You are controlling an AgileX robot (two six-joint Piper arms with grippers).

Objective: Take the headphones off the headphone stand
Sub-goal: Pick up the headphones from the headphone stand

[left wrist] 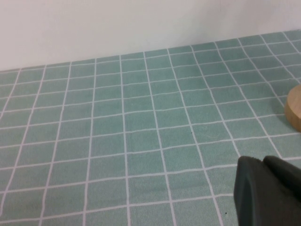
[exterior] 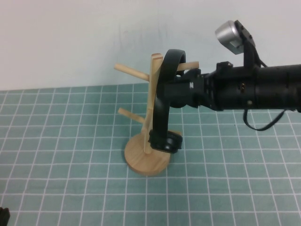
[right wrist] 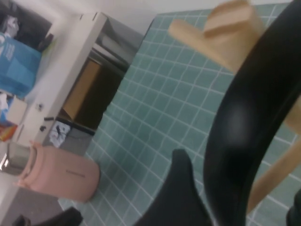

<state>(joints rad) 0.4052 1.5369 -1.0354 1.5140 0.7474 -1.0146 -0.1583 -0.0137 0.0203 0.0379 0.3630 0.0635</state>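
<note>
- Headphones [exterior: 162, 101] hang on the stand [exterior: 146, 155], headband [exterior: 168, 66] looped over the upper pegs near the post top, 1 ear cup [exterior: 165, 141] low, just above the disc base.
- Stand sits on the green checked counter [exterior: 70, 165], about mid-width and nearer the far edge than the near one; 2 pegs point toward the left edge, 1 higher than the other.
- Right gripper [exterior: 181, 87] reaches in from the right edge at peg height, its black body level above the counter and its tip up against the headband.
- In the right wrist view the headband [right wrist: 249, 117] runs as a broad black curve between 2 dark fingers [right wrist: 181, 197], 1 on each side of it; they look spread around the band, and whether they press on it I cannot tell.
- The same view shows a peg and the post top [right wrist: 225, 28] right behind the band.
- Left gripper [left wrist: 268, 193] is low by the near left corner, only a dark tip at that corner in the high view [exterior: 3, 215]; its fingers appear pressed together, holding nothing.
- In the left wrist view a sliver of the base [left wrist: 294, 107] shows, well apart from that gripper.
</note>
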